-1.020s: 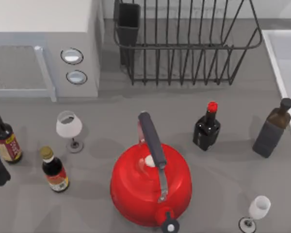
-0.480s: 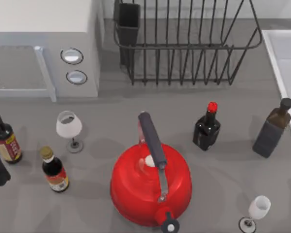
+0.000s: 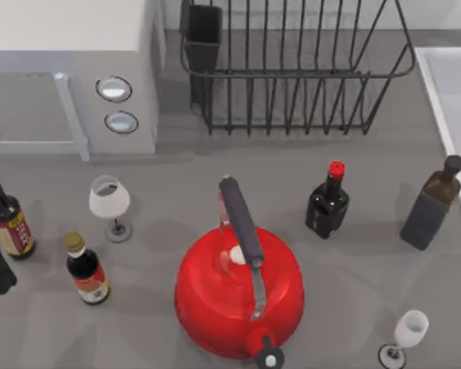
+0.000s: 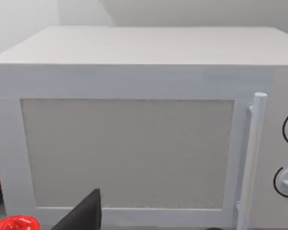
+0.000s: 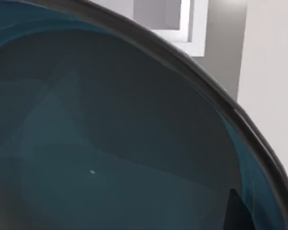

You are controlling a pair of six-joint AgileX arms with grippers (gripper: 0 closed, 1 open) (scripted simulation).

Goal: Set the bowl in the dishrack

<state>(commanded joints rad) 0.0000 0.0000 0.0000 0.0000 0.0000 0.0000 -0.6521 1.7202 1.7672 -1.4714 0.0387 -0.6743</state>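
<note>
Gloss and a smooth, rounded inner wall mark the teal-blue bowl (image 5: 110,143), which is seen close in front of the right claw, its darker rim curving across the right wrist view. Whether it is gripped there cannot be told. The left claw (image 4: 86,213) is parked at the table's (image 3: 169,184) left edge, and its opening cannot be told either. Directly ahead of it the boxy white microwave (image 4: 134,120) is faced, with a grainy door panel, a straight bar handle and two round dials. To the right of the microwave, one black wire dishrack (image 3: 292,77) is set, with upright tines and a rectangular cup at its corner. On the matte grey table are counted one shiny red kettle (image 3: 238,296) with a dark handle, two white wine glasses (image 3: 109,201) and four dark bottles (image 3: 328,201).
</note>
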